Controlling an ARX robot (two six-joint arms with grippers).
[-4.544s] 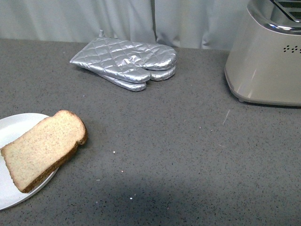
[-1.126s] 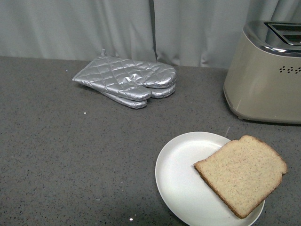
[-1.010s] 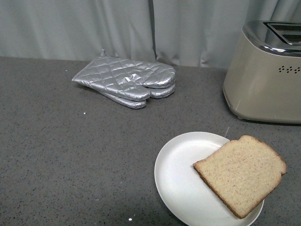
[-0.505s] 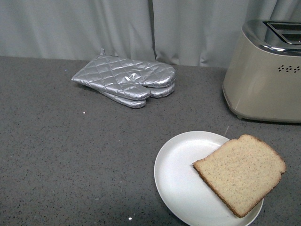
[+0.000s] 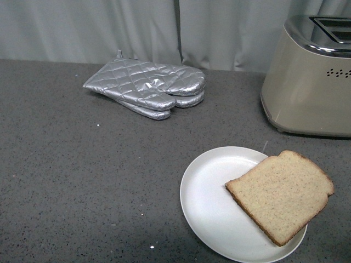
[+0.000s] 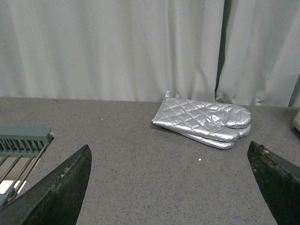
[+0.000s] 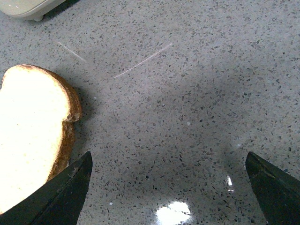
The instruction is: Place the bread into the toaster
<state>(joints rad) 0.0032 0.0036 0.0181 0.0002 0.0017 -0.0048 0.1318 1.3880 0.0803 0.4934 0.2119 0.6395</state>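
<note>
Seeing left claw [image 6: 173,187] spread wide, nothing in it, facing mitts [image 6: 204,122] stacked near the curtain [image 6: 117,47]. Same on right claw [image 7: 171,187]: fingers wide apart, empty, above the counter [image 7: 187,117], just beside bread [image 7: 28,136]. From the front, reading bread as lying flat on plate [image 5: 189,192], rounded end overhanging the right rim, near toaster [image 5: 307,82] but not touching. Mitts well left of toaster.

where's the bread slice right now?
Front view, lower right: the bread lies flat on the right part of the white plate, its rounded end overhanging the rim, just in front of the toaster.
</note>
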